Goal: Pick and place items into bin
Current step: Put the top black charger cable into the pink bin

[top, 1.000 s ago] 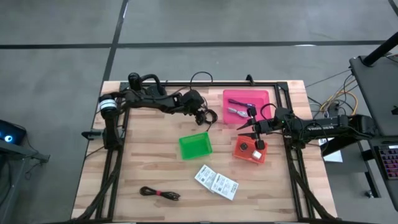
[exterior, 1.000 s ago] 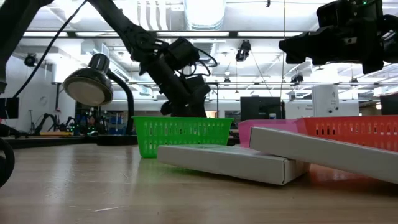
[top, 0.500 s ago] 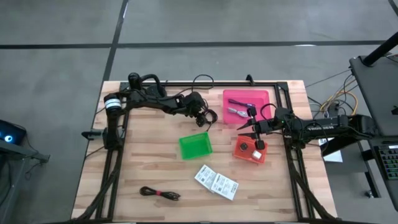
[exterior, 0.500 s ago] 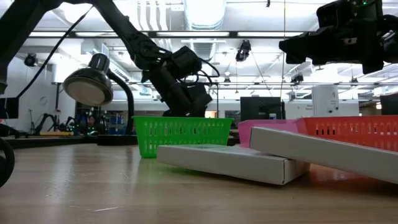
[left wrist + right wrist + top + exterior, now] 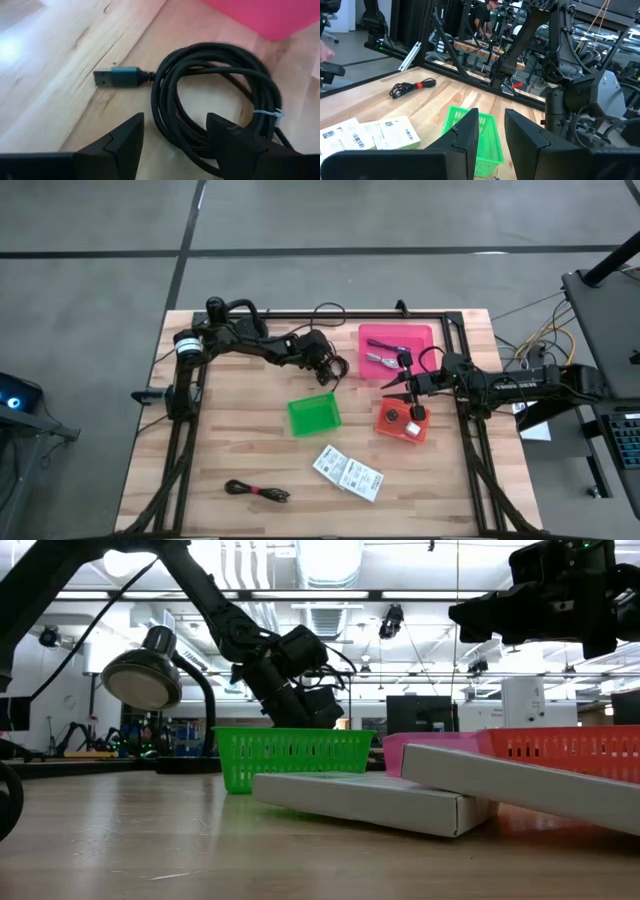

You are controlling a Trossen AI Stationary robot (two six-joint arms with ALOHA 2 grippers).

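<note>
The left gripper (image 5: 172,142) has its fingers spread on either side of a coiled black cable (image 5: 215,107) lying on the wooden table (image 5: 240,440), beside the pink bin (image 5: 396,352). The right gripper (image 5: 403,385) hangs nearly shut above the red bin (image 5: 400,420).

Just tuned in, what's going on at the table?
The left tool is open, its fingers on either side of a coiled black USB cable lying on the wood beside the pink bin. The right tool hangs nearly shut above the red bin. The green bin, white packets and black-red cable lie apart.
</note>
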